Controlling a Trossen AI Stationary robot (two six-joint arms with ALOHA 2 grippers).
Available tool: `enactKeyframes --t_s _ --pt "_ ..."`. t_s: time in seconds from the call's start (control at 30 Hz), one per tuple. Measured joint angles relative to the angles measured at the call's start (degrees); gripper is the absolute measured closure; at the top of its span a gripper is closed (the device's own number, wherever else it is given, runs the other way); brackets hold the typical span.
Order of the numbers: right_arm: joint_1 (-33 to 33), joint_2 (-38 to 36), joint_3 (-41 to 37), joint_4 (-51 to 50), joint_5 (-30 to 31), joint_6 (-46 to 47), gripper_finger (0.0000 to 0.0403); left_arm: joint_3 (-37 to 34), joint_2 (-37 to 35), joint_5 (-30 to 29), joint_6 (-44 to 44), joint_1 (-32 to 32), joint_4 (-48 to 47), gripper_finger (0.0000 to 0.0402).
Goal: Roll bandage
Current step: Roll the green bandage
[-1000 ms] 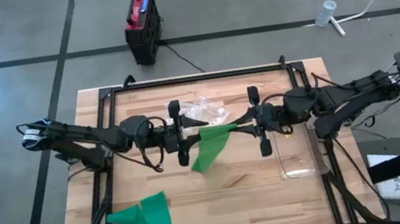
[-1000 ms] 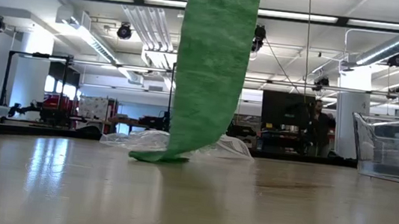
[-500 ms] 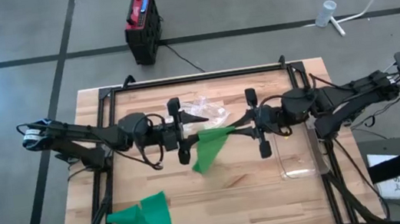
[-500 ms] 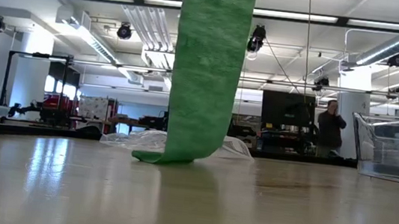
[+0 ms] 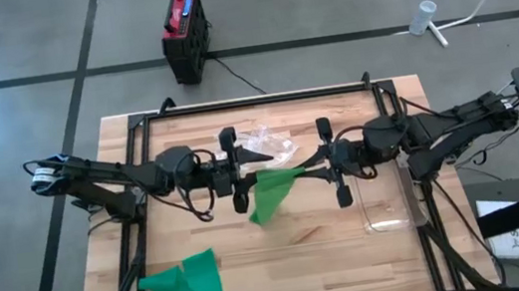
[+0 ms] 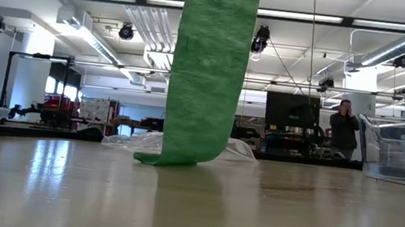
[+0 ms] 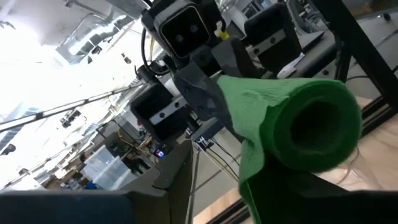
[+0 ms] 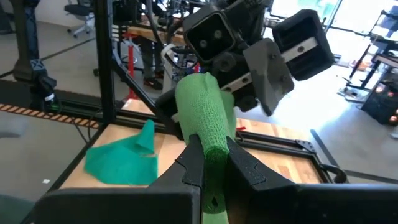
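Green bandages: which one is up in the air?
The green bandage at the table's middle, held up between both tools, tail touching the table. The other bandage lies flat at the front-left corner.

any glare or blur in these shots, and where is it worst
Left wrist view: the sky-bright background is blown out white, and the rolled green bandage close to the lens looks soft. Low view: ceiling lights reflect as pale streaks on the table. High view: evenly lit, with a faint bluish flare at the upper left corner. Right wrist view: bright windows wash out the far right.
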Motion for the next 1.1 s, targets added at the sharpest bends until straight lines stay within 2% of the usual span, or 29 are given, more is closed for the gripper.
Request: enactKeyframes --t_s 0.2,0.4,0.53,0.67,0.93,1.1 --pt "-0.23 -0.04 0.00 0.18 2.03 -0.28 0.0378 0.00 0.20 0.22 -1.66 -0.15 -0.77 0.0261" --pt "-0.41 -0.04 0.80 0.57 3.06 -0.52 0.0380 -0.01 0.98 1.32 -3.23 -0.23 -0.12 0.0229" --pt "-0.46 -0.08 1.03 0.42 2.11 -0.55 0.0378 -0.02 1.70 1.29 -3.13 0.07 2.19 0.0207" --pt "-0.42 -0.07 0.94 0.23 0.86 -0.46 0.0381 -0.04 1.77 1.26 -2.98 0.35 3.80 0.0202" --pt "-0.46 -0.09 0.90 0.90 -1.11 -0.45 0.0378 1.24 2.56 1.20 -2.97 0.94 2.89 0.0241" --pt "-0.42 -0.09 0.87 0.11 -1.59 -0.22 0.0381 1.77 2.59 -0.57 -3.24 0.94 1.87 0.0318"
